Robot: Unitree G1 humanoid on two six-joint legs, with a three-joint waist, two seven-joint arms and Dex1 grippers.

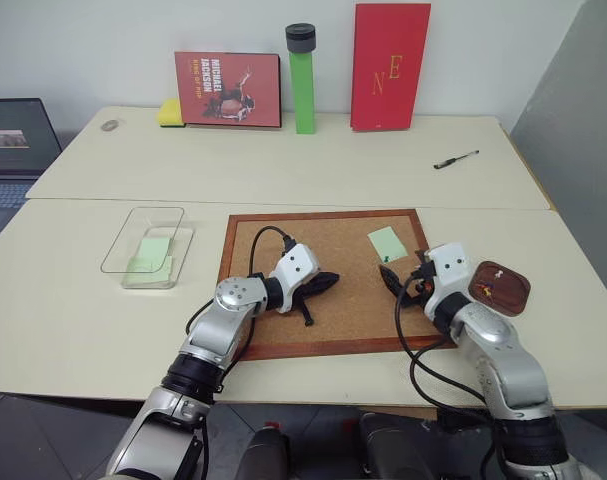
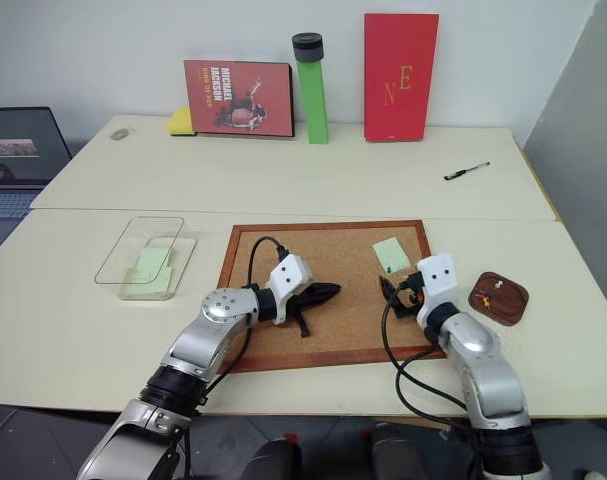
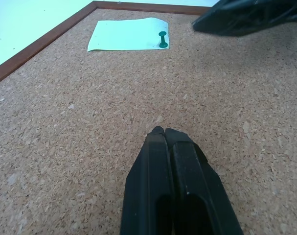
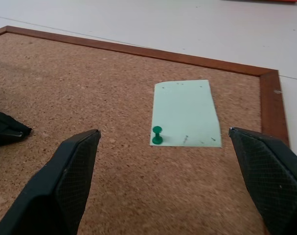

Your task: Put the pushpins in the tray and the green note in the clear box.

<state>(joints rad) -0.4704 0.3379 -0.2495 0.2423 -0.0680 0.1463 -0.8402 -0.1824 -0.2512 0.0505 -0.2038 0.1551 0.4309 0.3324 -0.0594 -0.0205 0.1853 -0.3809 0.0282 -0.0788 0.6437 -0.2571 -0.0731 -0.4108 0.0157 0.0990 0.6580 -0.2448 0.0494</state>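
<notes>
Book (image 1: 228,88) behind corkboard (image 1: 328,290) reads, apparently, "MICHAEL JACKSON".

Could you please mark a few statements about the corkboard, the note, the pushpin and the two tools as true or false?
1. A green pushpin pins the green note to the corkboard. True.
2. The right tool is shut on the pushpin. False: its fingers stand wide apart, short of the pin.
3. The left tool is shut and holds nothing. True.
4. The clear box holds nothing. False: a pale green paper lies in it.
5. The tray sits on the corkboard. False: it sits on the table beside the corkboard's right edge.
</notes>
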